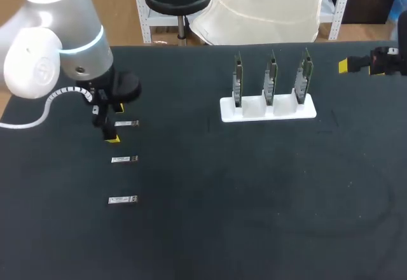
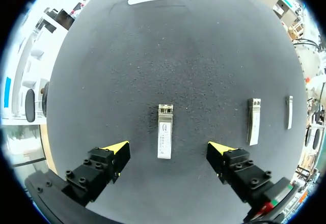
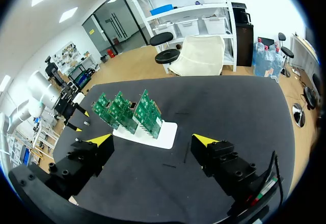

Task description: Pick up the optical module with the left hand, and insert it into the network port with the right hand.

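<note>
Left gripper (image 2: 168, 149): fingers spread wide, yellow tips pointing down at the table, nothing between them touching either tip. It hangs over the left side of the black table (image 1: 210, 229).

Optical module (image 2: 164, 131): flat on the table between the spread fingers, clear of both. Its long axis runs across the closing line, so the pads would meet its two long flanks. It sits slightly nearer one finger than the other. How high the tips stand above it is hard to tell.

Two more modules lie off to one side of the gripper, the closer one (image 2: 253, 121) and the outer one (image 2: 289, 112). From the head view they run in a line toward the near edge, and the targeted one is the farthest of the three.

Right of centre, toward the far edge: white holder (image 1: 268, 111) with three green circuit boards (image 1: 271, 76) standing upright in it. The network ports are presumably on these, but they are too small to make out.

Right gripper (image 3: 153, 141): fingers spread, empty, parked at the far right of the table, looking toward the boards.

Step in hand, as I judge it — the grasp, not yet made. Doing it well:
- centre the module between the tips before lowering
- come straight down so a tip does not nudge it askew
- close on the flanks near one end — leave length free for the right gripper to take
</note>
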`<state>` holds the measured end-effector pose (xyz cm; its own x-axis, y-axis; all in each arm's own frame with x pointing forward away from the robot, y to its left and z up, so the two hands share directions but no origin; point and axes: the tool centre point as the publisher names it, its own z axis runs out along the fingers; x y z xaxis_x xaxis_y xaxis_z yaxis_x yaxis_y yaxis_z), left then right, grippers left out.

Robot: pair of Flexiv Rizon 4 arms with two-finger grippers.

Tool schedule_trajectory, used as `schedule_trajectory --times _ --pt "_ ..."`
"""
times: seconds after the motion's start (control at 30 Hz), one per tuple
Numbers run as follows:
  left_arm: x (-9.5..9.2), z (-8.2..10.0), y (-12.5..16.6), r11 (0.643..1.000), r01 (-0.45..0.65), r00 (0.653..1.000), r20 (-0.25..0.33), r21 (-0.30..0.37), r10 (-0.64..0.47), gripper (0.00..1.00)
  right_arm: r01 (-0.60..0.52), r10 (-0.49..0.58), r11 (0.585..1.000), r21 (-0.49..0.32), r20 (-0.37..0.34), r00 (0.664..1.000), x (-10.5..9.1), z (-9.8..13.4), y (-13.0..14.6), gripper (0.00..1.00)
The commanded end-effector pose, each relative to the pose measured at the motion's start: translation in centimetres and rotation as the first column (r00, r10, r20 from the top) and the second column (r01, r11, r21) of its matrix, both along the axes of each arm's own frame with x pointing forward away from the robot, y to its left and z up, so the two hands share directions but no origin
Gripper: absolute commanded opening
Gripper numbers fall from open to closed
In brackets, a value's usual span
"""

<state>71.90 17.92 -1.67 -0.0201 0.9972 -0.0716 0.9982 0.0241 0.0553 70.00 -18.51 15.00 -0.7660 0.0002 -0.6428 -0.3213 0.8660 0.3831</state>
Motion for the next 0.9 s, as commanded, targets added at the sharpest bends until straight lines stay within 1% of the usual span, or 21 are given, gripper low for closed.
schedule_trajectory --times 0.03,0.1,0.13,0.17,0.2,0.23,0.27,0.63,0.9 --pt "0.08 -0.21 0.04 1.0 -0.003 1.0 -0.003 0.005 0.003 1.0 0.0 0.0 1.0 0.0 0.0 1.0 0.0 0.0 0.0 1.0" --pt "0.0 -0.29 0.14 1.0 0.003 1.0 -0.013 0.005 -0.003 1.0 0.0 0.0 1.0 0.0 0.0 1.0 0.0 0.0 0.0 1.0" --pt "-0.03 -0.28 0.14 1.0 0.003 1.0 -0.012 0.006 -0.003 0.94 0.0 0.0 1.0 0.0 0.0 1.0 0.0 0.0 0.0 1.0" --pt "-0.06 -0.28 0.13 1.0 0.003 1.0 -0.014 0.005 -0.003 0.81 0.0 0.0 1.0 0.0 0.0 1.0 0.0 0.0 0.0 1.0" --pt "-0.11 -0.3 0.11 1.0 0.003 1.0 -0.016 0.003 -0.003 0.43 0.0 0.0 1.0 0.0 0.0 1.0 0.0 0.0 0.0 1.0" --pt "-0.14 -0.32 0.09 1.0 0.003 1.0 -0.018 0.001 -0.003 0.13 0.0 0.0 1.0 0.0 0.0 1.0 0.0 0.0 0.0 1.0" --pt "-0.17 -0.33 0.05 1.0 0.0 1.0 -0.019 -0.003 0.0 0.0 0.0 0.0 1.0 0.0 0.0 1.0 0.0 0.0 0.0 1.0" --pt "-0.29 -0.39 -0.2 0.999 -0.041 0.999 -0.035 -0.027 0.04 0.0 0.0 0.0 1.0 0.0 0.0 1.0 0.0 0.0 0.0 1.0" --pt "-0.42 -0.3 0.14 0.991 -0.122 0.992 -0.038 -0.058 0.12 0.0 0.0 0.0 1.0 0.0 0.0 1.0 0.0 0.0 0.0 1.0"
